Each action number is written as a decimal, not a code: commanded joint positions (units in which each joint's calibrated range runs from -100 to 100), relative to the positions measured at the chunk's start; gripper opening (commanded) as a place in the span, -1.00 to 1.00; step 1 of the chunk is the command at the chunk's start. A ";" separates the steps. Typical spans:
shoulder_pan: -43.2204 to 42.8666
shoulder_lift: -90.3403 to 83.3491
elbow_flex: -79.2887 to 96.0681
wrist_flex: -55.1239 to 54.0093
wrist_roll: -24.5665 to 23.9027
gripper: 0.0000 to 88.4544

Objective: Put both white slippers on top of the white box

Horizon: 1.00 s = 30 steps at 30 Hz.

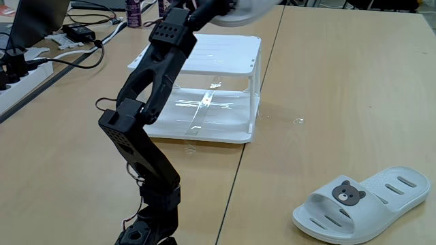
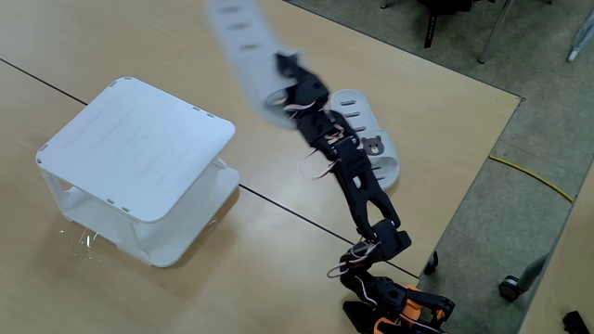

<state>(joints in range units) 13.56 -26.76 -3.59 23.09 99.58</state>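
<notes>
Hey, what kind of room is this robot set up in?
Probably an office or lab workspace. Light wood tables pushed together, a power strip with cables and an adapter at the table edge, and chair legs on casters over a grey floor suggest it.

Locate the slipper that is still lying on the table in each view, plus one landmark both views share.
A fixed view: the slipper lies at lower right, bear badge facing the camera.
Another fixed view: the slipper lies right of centre, partly behind the arm.
Shared landmark: the white box.
</notes>
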 commanded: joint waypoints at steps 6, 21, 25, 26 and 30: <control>-30.99 -3.15 -0.06 -0.14 0.42 -0.98; -31.73 17.13 -13.68 -0.31 0.42 -0.98; -31.65 29.58 -27.39 -0.31 0.42 -0.98; -31.65 32.53 -30.46 -0.31 0.42 -0.98; -30.09 44.98 -44.17 -0.31 0.42 -0.98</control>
<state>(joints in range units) -17.90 13.24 -33.06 23.09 99.58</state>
